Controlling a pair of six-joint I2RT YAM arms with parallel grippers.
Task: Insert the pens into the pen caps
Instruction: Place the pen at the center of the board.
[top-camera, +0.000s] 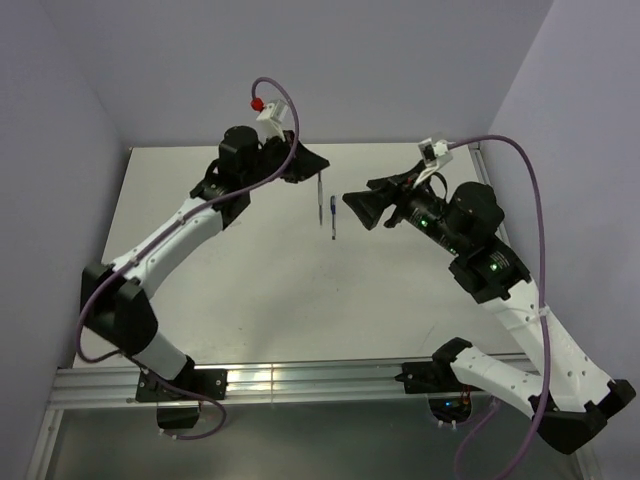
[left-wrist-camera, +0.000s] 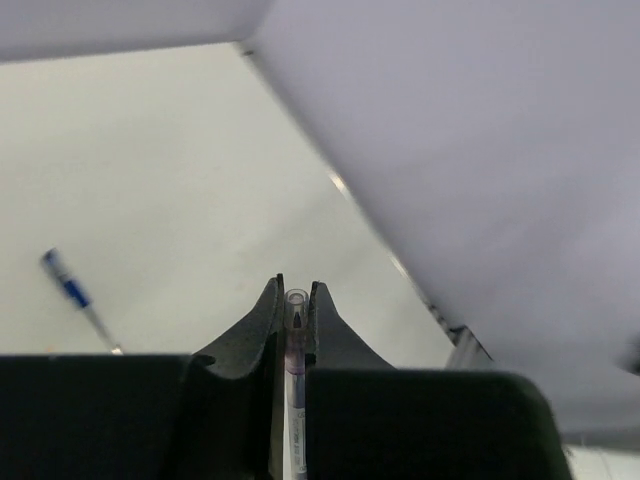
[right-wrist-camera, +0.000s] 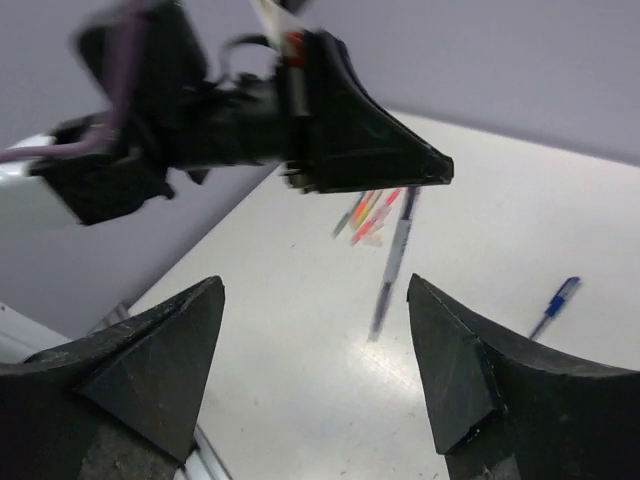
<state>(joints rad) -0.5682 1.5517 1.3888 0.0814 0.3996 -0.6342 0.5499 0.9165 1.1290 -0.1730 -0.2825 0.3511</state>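
your slim clear-bodied pen (left-wrist-camera: 294, 350) hangs pinched in the left gripper (left-wrist-camera: 296, 290), that arm reaching far over the white table (top-camera: 250, 290). a dark blue pen (top-camera: 333, 218) lies nearby. the right gripper (right-wrist-camera: 315, 290) faces them, jaws wide.

Off-white tabletop (top-camera: 260, 290), matte, soft glare near front. Pale lavender walls (top-camera: 400, 60) enclose three sides. Aluminium rail (top-camera: 300, 378) along near edge.
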